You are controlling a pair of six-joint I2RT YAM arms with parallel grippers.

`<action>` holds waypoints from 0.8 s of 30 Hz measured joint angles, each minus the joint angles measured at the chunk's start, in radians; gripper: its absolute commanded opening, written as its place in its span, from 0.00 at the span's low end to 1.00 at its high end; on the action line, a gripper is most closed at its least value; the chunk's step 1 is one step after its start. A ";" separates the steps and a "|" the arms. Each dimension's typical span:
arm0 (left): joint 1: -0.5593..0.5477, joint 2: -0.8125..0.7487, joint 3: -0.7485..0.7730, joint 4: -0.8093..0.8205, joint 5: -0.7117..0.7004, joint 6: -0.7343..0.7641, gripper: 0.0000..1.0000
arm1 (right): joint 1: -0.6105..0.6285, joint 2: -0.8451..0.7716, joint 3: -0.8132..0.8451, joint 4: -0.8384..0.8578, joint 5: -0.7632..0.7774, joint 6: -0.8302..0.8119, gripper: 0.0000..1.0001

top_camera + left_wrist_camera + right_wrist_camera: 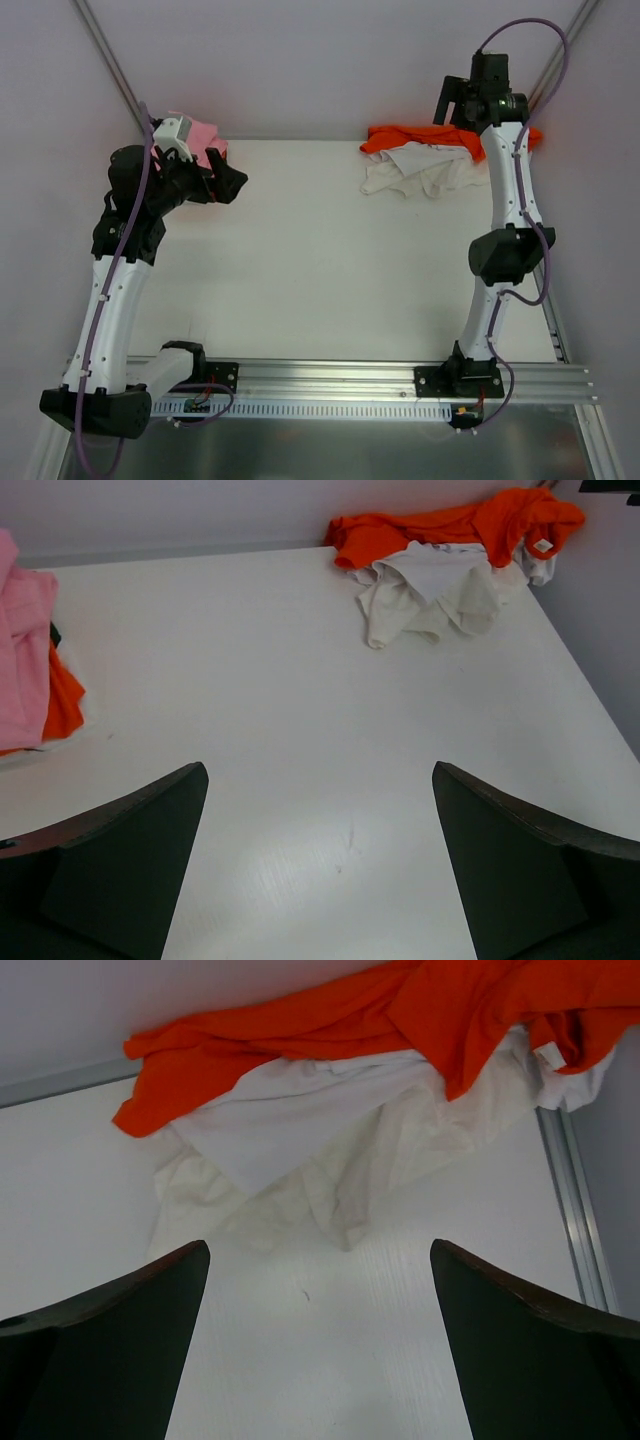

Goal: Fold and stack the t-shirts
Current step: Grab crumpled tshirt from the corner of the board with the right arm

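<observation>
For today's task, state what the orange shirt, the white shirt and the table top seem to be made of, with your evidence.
Orange shirt: soft matte cloth, likely knit cotton; it drapes in loose folds. White shirt: thin matte cloth; creased, crumpled. Table top: hard, smooth white board, perhaps laminate; faint sheen.

The flat white surface looks smooth with a faint sheen, brightest just ahead of the left end effector, whose dark fingers look like matt plastic. Beyond the right end effector, the crumpled orange cloth t-shirt and creased white cloth t-shirt are soft and matt.
</observation>
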State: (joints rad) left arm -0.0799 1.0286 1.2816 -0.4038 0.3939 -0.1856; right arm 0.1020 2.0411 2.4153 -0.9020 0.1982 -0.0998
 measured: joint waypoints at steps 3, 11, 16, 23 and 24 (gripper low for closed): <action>0.000 0.022 -0.011 0.038 0.029 -0.026 0.99 | -0.065 0.013 -0.033 0.026 0.056 0.010 0.99; 0.000 0.156 0.021 0.073 0.054 -0.044 0.99 | -0.189 0.062 -0.098 0.129 0.108 0.019 1.00; 0.000 0.236 0.090 0.078 0.061 -0.047 0.99 | -0.249 0.188 -0.060 0.169 0.030 0.078 0.99; -0.013 0.333 0.148 0.093 0.070 -0.049 0.99 | -0.313 0.340 -0.058 0.204 -0.162 0.200 0.99; -0.018 0.339 0.148 0.093 0.070 -0.050 0.99 | -0.318 0.349 -0.058 0.212 -0.174 0.205 1.00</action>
State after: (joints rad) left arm -0.0982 1.3678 1.4292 -0.3103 0.4637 -0.2356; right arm -0.2157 2.3901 2.3569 -0.6895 0.0242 0.1055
